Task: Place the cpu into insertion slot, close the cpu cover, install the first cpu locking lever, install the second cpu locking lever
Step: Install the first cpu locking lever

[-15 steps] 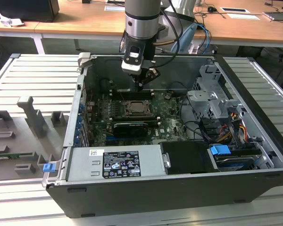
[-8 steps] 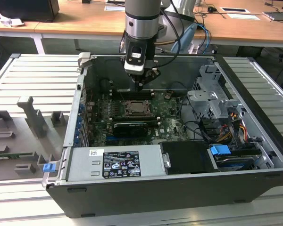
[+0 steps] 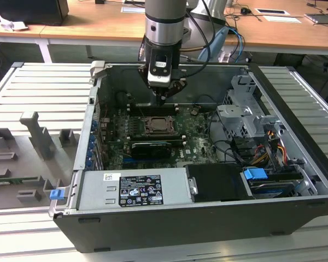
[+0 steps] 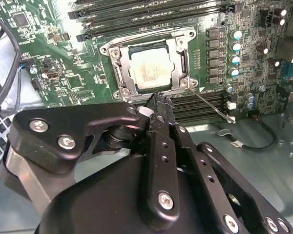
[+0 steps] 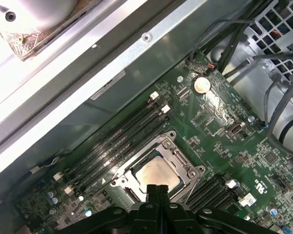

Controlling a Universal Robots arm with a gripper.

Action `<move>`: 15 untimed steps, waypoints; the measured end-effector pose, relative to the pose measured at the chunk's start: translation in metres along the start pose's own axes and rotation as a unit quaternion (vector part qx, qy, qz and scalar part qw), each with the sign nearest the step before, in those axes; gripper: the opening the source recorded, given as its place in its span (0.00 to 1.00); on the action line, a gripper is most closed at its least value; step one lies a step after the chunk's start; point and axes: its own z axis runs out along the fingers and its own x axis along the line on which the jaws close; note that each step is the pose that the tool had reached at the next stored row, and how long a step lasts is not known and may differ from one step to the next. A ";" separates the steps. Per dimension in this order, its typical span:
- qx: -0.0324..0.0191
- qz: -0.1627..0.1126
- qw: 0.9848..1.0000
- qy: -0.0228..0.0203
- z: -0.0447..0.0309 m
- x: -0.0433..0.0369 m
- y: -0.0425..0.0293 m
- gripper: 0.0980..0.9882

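Observation:
The pale square cpu lies flat in the insertion slot on the green motherboard. The grey metal cpu cover is down around the cpu, framing it. A thin wire locking lever sticks out at an angle from the socket's corner, away from the frame. My gripper is shut with nothing in it. It hangs several centimetres above the socket, clear of the base of that lever. In the exterior view the socket sits right below the fingertips.
Long black memory slots flank the socket on both sides. The open case has a power supply at the front, a drive cage with cables at the exterior view's right, and a metal wall behind. Grey fixtures stand outside at the left.

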 end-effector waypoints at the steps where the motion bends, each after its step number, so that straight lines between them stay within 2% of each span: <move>1: 0.000 -0.005 1.000 0.000 0.0000 0.0000 0.0000 0.01; 8: 0.001 -0.038 0.999 0.002 0.0000 0.0000 0.0000 0.01; 11: 0.001 -0.063 0.998 0.003 0.0000 0.0000 0.0000 0.01; 15: 0.001 -0.079 0.997 0.004 0.0000 0.0000 0.0000 0.01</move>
